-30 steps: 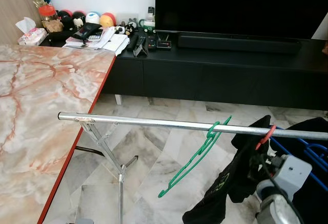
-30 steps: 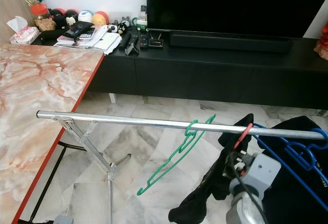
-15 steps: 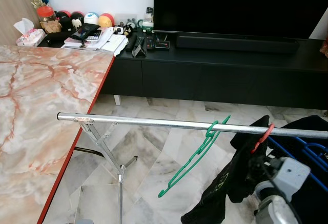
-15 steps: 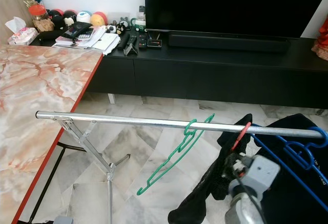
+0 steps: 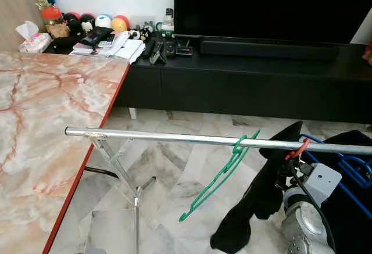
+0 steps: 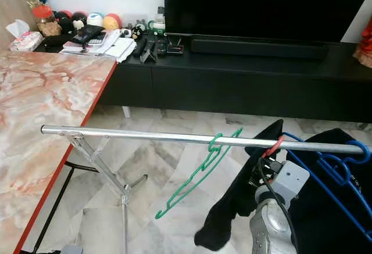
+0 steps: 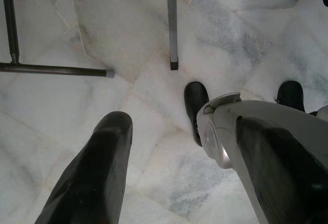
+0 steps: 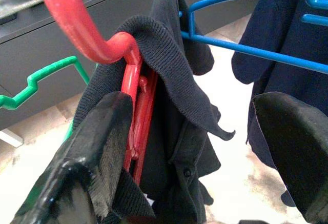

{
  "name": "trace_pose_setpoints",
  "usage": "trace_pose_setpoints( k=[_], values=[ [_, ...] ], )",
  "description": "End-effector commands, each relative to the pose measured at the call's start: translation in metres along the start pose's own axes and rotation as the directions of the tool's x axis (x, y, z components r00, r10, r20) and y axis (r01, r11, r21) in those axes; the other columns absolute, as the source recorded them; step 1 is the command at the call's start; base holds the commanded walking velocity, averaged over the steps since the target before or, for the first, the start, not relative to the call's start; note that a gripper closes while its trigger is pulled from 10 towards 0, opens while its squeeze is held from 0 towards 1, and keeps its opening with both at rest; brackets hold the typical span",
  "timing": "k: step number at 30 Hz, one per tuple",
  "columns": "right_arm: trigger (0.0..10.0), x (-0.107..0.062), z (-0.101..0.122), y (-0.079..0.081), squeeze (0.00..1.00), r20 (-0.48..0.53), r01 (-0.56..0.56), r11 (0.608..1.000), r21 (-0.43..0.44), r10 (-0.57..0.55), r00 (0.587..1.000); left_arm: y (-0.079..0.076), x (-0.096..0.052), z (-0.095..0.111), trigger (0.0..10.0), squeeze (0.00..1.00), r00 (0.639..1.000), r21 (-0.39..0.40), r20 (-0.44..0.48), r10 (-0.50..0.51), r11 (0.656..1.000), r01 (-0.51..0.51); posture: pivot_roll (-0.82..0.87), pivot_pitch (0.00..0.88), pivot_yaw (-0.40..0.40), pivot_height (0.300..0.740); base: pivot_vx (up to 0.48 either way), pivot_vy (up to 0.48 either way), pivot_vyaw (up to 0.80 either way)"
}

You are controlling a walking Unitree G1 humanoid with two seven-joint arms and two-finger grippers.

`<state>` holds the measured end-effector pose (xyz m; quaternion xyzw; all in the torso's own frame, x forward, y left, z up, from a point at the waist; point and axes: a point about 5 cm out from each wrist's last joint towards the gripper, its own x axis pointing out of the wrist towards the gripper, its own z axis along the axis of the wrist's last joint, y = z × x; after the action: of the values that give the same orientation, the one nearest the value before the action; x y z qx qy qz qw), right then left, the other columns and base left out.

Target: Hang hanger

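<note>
Right gripper [image 8: 195, 147]: sits just below the rail at its right end, fingers [image 8: 97, 147] spread wide. The red hanger and its garment lie between them; one finger is close against the cloth, but no closed grip shows.
Red hanger [image 8: 110, 49]: hook curled over the silver rail [image 5: 174, 138], with the dark shirt [image 8: 169, 85] draped on it and hanging down toward the floor.
Green hanger [image 5: 218, 178]: empty, hooked on the rail just left of the red one and tilted at a slant.
Blue hangers [image 6: 325, 167]: on the rail to the right of the red one, carrying dark clothes.
Left gripper [image 7: 169, 178]: hangs low over the marble floor [image 7: 128, 29], fingers apart and holding nothing; the rack's feet [image 7: 172, 24] are near it.
Rack stand [image 5: 122, 170]: crossed silver legs under the rail's left end.
Marble table [image 5: 46, 108]: pink-veined with a red edge, to the robot's left.
Black TV cabinet [image 5: 244, 85]: against the far wall, with a soundbar [image 5: 267, 49], remotes [image 5: 158, 47], papers [image 5: 125, 46] and coloured balls [image 5: 104, 20] on top.
Tissue box [image 5: 36, 40]: at the table's far corner.
</note>
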<state>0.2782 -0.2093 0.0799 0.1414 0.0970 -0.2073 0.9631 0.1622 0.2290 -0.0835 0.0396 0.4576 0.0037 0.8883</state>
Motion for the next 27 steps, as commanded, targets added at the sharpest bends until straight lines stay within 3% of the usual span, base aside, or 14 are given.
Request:
trace_pose_setpoints(
  k=[1,8,14,20,27],
  values=[
    [10.0,-0.002,-0.008,0.004,0.0,-0.032,-0.026,1.0,-0.009,0.026,0.999,0.001,-0.002,-0.008,10.0,0.0,1.0,0.02,-0.024,-0.001,1.0,0.002,-0.03,0.124,-0.007,0.74,0.0,0.0,0.0],
    [10.0,-0.017,-0.01,0.005,0.0,-0.013,-0.067,0.997,-0.032,0.067,0.998,0.002,-0.002,-0.008,10.0,0.0,1.0,0.026,-0.024,0.0,1.0,0.001,-0.03,0.129,-0.006,0.74,0.0,0.0,0.0],
    [10.0,-0.03,-0.012,-0.006,0.0,-0.012,-0.012,1.0,-0.028,0.012,1.0,0.0,-0.002,-0.005,10.0,0.0,1.0,0.054,-0.01,-0.02,0.998,0.02,-0.04,0.128,-0.005,0.74,0.0,0.0,0.0],
    [10.0,-0.019,-0.012,-0.019,0.0,-0.015,0.093,0.994,-0.05,-0.094,0.995,-0.003,-0.001,-0.004,10.0,0.0,1.0,0.061,-0.009,-0.028,0.998,0.028,-0.04,0.124,-0.004,0.74,0.0,0.0,0.0],
    [10.0,-0.003,-0.009,0.0,0.0,-0.073,0.011,0.999,0.036,-0.008,0.997,-0.003,-0.001,-0.004,10.0,0.0,1.0,0.067,-0.014,-0.026,0.997,0.027,-0.03,0.12,-0.001,0.74,0.0,0.0,0.0]
  ],
)
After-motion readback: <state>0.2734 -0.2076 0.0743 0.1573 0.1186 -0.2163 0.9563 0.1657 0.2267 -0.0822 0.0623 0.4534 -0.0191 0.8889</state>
